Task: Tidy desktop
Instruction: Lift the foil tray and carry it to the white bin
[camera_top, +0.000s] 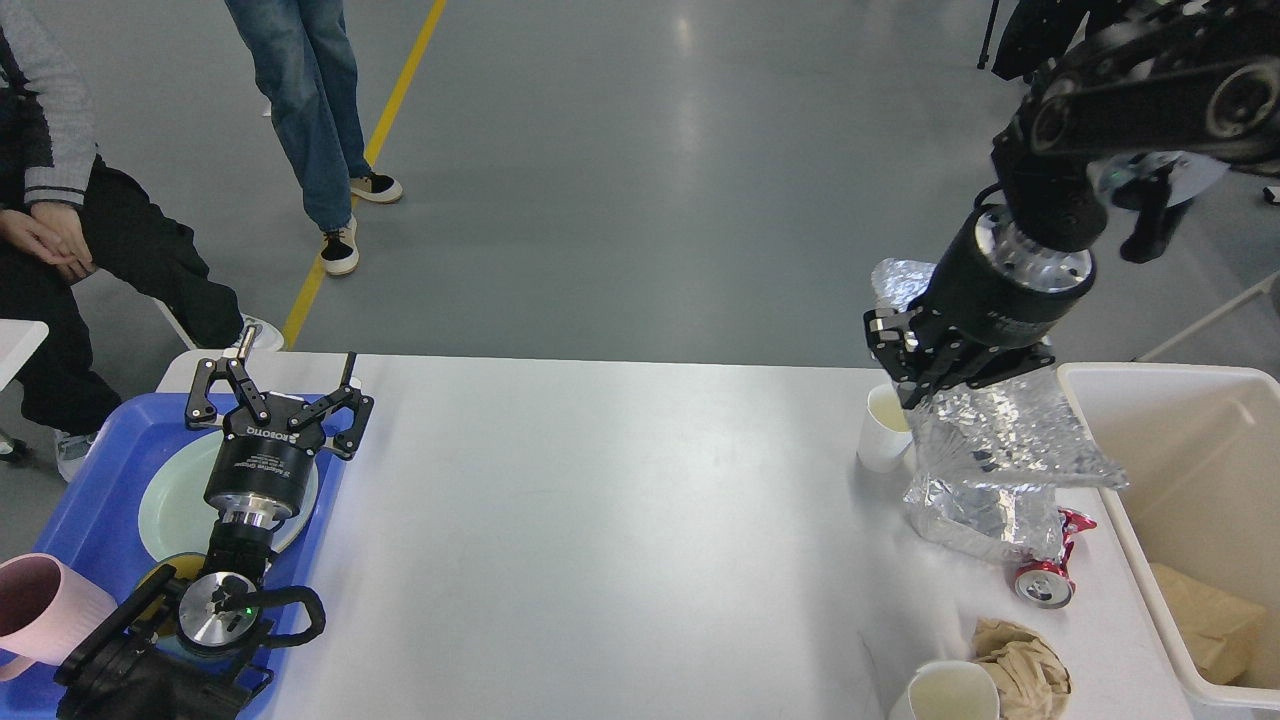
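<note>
The white desktop fills the lower half of the head view. My right gripper hangs above its right end, shut on a crumpled sheet of silver foil that dangles from it toward the table. My left gripper stands open over the blue tray at the left, holding nothing. Below the foil lies a crushed red can. A white paper cup stands just left of the foil.
A cream bin with brown paper inside sits at the right edge. Another paper cup and crumpled brown paper lie at the front right. A pale plate and pink mug rest on the tray. One person stands and another sits beyond the left corner.
</note>
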